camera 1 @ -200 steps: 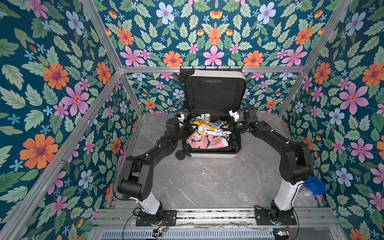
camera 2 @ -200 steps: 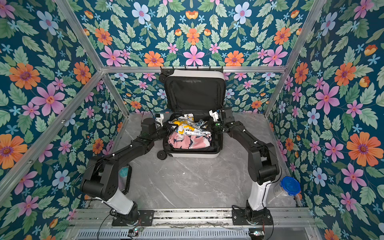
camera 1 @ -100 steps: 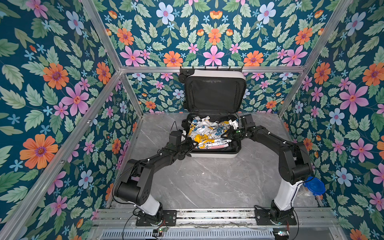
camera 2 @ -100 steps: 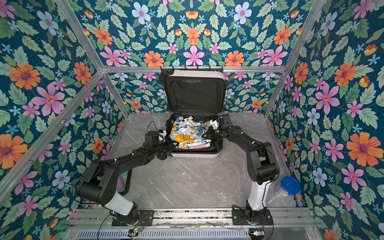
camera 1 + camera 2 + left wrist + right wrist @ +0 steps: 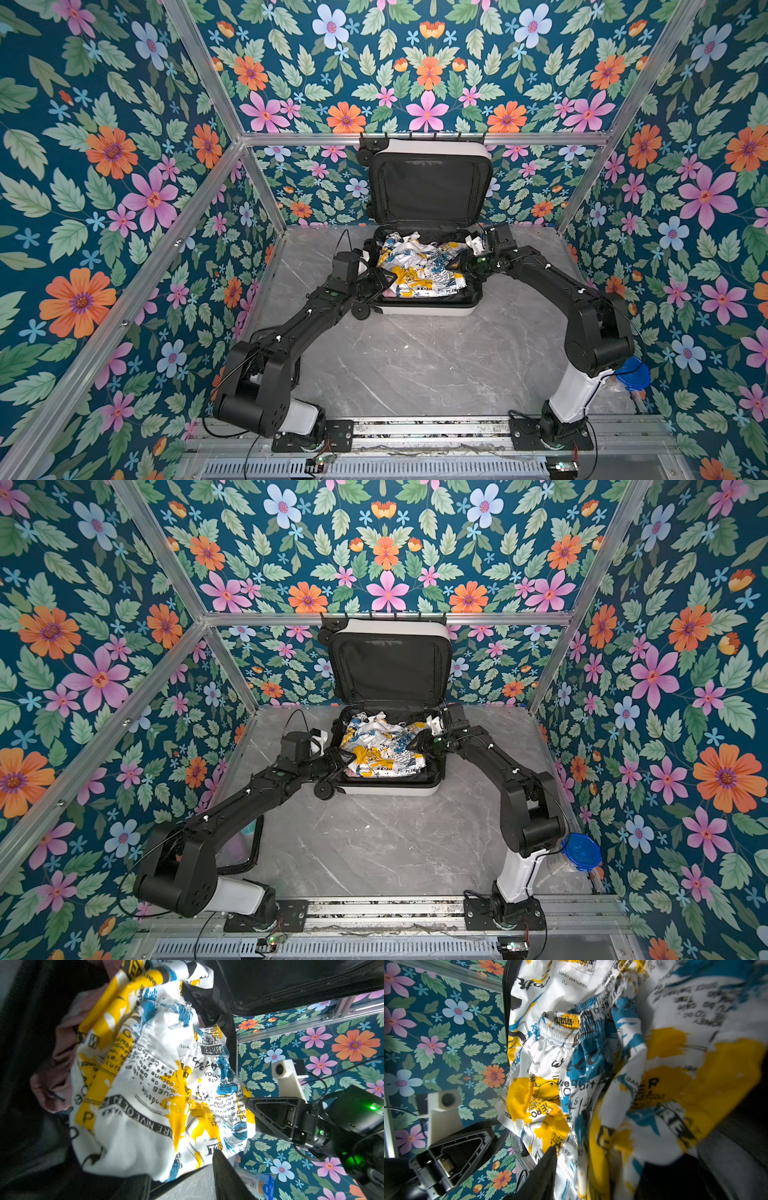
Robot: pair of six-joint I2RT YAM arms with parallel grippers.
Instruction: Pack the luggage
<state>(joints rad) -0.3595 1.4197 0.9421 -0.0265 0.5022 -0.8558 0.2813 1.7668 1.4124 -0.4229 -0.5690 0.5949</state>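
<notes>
While luggage (image 5: 428,309) lies crosswise, wheels (image 5: 360,311) point left.

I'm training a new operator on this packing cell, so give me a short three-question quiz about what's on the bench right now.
1. True or false: the suitcase lid stands open.
2. What lies on top inside it? A) printed white, yellow and blue cloth; B) shoes; C) books.
3. What colour is the garment peeking from under that cloth?
Key: 1 true; 2 A; 3 pink.
</notes>
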